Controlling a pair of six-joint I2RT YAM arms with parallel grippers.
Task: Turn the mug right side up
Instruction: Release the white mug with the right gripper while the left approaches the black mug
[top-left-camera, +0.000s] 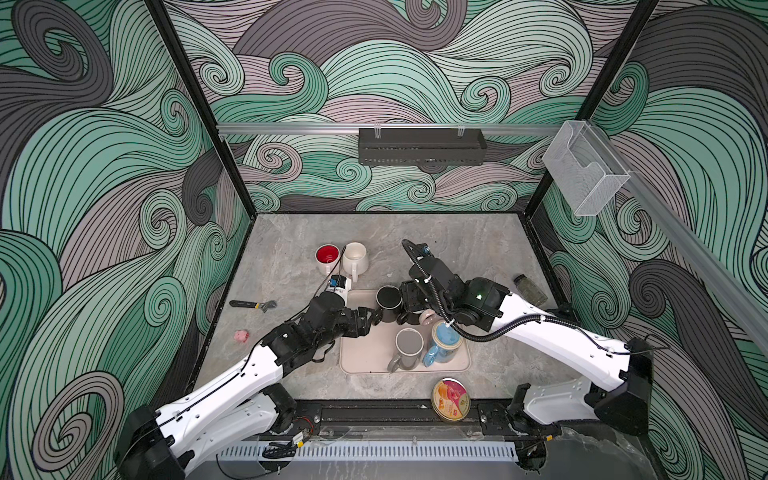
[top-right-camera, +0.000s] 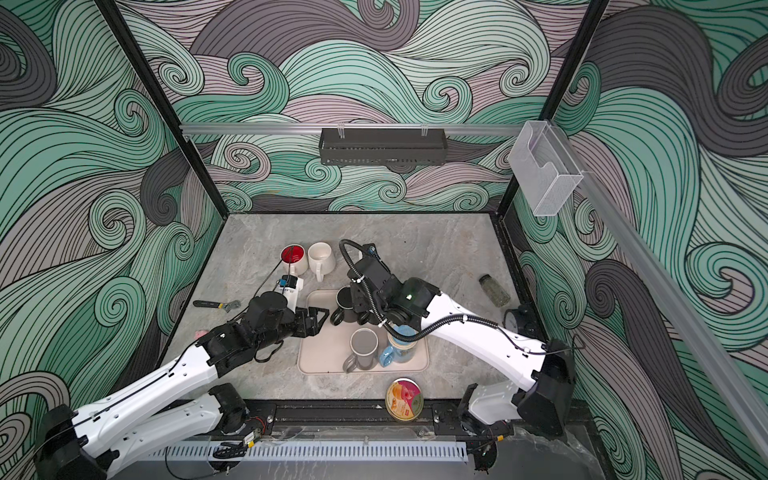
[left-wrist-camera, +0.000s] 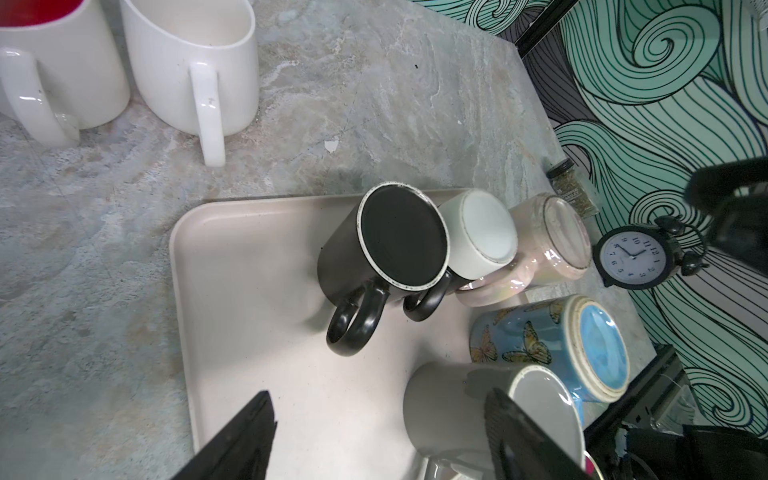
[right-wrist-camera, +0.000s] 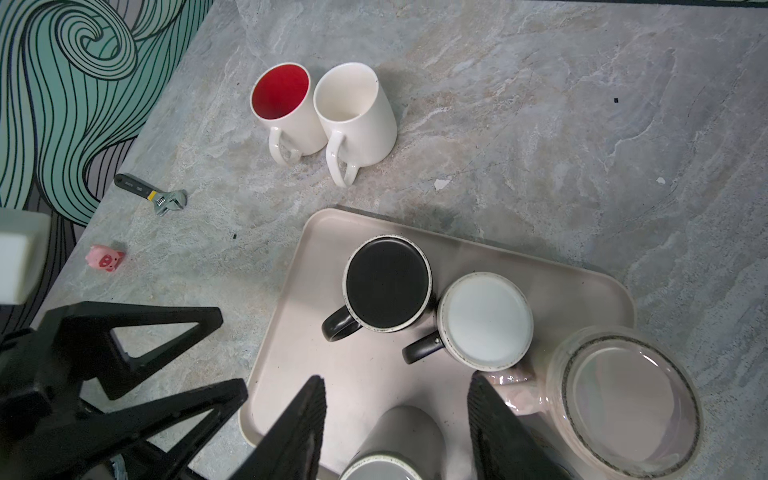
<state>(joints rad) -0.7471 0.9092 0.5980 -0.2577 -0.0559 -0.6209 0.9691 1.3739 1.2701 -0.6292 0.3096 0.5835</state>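
On the beige tray (top-left-camera: 365, 357) a black mug (top-left-camera: 388, 301) (left-wrist-camera: 403, 237) (right-wrist-camera: 386, 282) stands upside down, handle toward the front. A white-bottomed dark mug (right-wrist-camera: 484, 320), a pink mug (right-wrist-camera: 623, 395) and a blue butterfly mug (left-wrist-camera: 548, 345) stand upside down beside it. A grey mug (top-left-camera: 409, 343) shows its grey bottom. My left gripper (top-left-camera: 371, 319) (left-wrist-camera: 378, 392) is open at the tray's left side, just short of the black mug's handle. Over the tray my right gripper (top-left-camera: 411, 313) (right-wrist-camera: 397, 378) is open, its fingers well above the mugs.
A red-lined mug (top-left-camera: 327, 255) and a white mug (top-left-camera: 355, 255) stand upright behind the tray. A wrench (top-left-camera: 253, 305) and a pink toy (top-left-camera: 241, 336) lie at the left. A jar (top-left-camera: 530, 289) and a clock (left-wrist-camera: 631, 257) are at the right, a tin (top-left-camera: 451, 399) at the front.
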